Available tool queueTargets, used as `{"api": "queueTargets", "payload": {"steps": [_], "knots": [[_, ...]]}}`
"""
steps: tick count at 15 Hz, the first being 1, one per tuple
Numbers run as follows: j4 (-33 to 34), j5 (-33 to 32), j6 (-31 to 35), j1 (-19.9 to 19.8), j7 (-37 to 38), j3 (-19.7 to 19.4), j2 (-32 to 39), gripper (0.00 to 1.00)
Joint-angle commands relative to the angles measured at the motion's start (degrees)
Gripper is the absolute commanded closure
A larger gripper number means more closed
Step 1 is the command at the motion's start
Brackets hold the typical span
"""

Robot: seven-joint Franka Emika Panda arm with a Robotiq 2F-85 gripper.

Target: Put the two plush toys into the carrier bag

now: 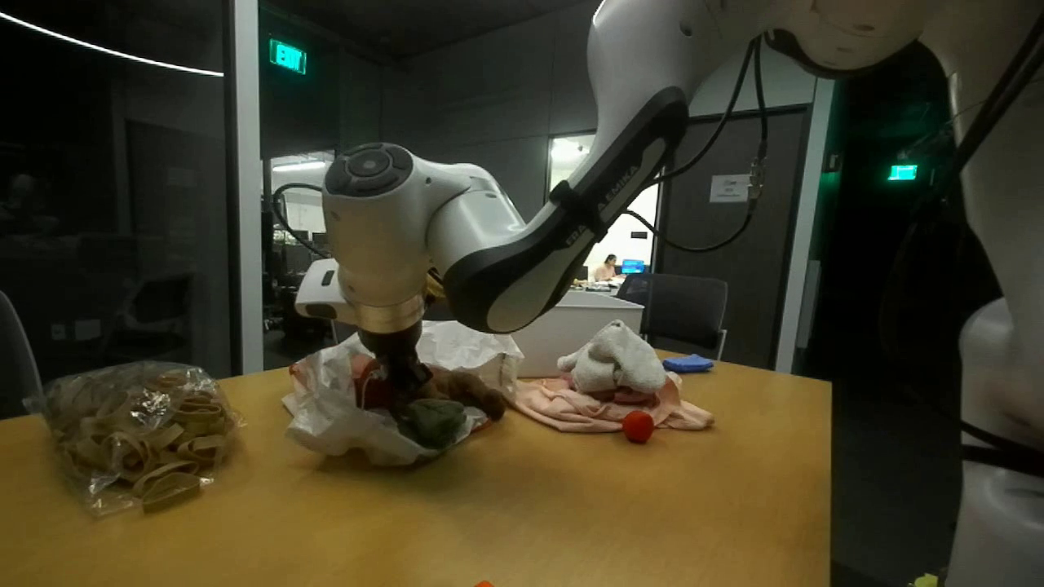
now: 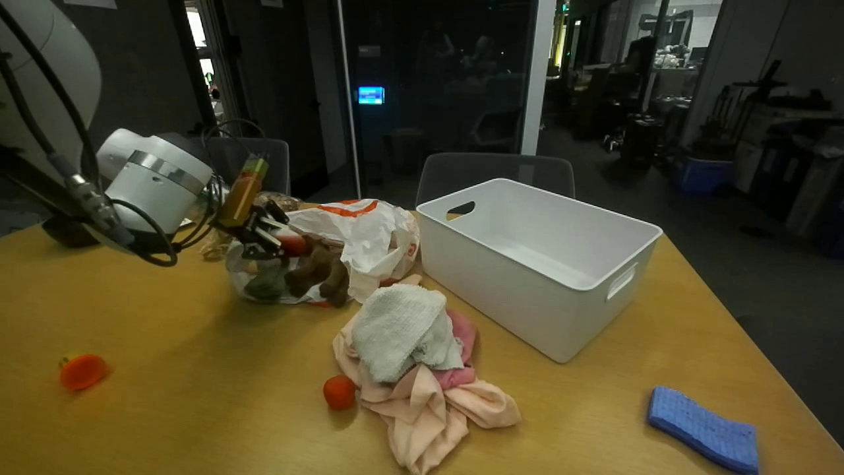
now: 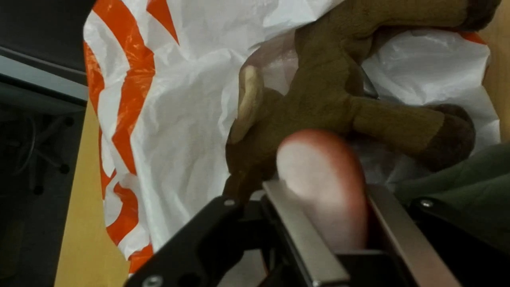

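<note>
Dark glass backs the surface. Left of centre in an exterior view, the brown plush toy lies in the mouth of the carrier bag. Low in the wrist view, the claw straddles the red plush toy; placing it seems in hand; release is under way.

Exit sign, green, lit, set high: reads "EXIT". Further green sign, lit, smaller: lettering too small to read. Arm link, white and black: brand lettering in two parts, "FRA" and "A EMIKA", divided by a black strap. Paper notice, white, on a dark door: text illegible. Lit panel, blue: characters too small to make out. Carrier bag, white: bold orange print in large strokes, wording cannot be made out; small round red mark also shown in an exterior view.
</note>
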Motion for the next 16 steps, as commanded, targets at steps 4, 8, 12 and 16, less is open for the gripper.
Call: {"api": "queueTargets", "payload": {"steps": [4, 8, 12, 16], "knots": [[-0.96, -0.40, 1.97, -0.52, -0.43, -0.08, -2.26, 0.17], [-3.71, 1.52, 2.09, -0.14, -0.83, 0.92, -6.54, 0.00], [-7.29, 8.27, 3.20, -0.19, -1.26, 1.93, -10.91, 0.00], [-13.32, 27.13, 11.33, -0.19, -5.76, 2.32, -14.59, 0.00]]}}
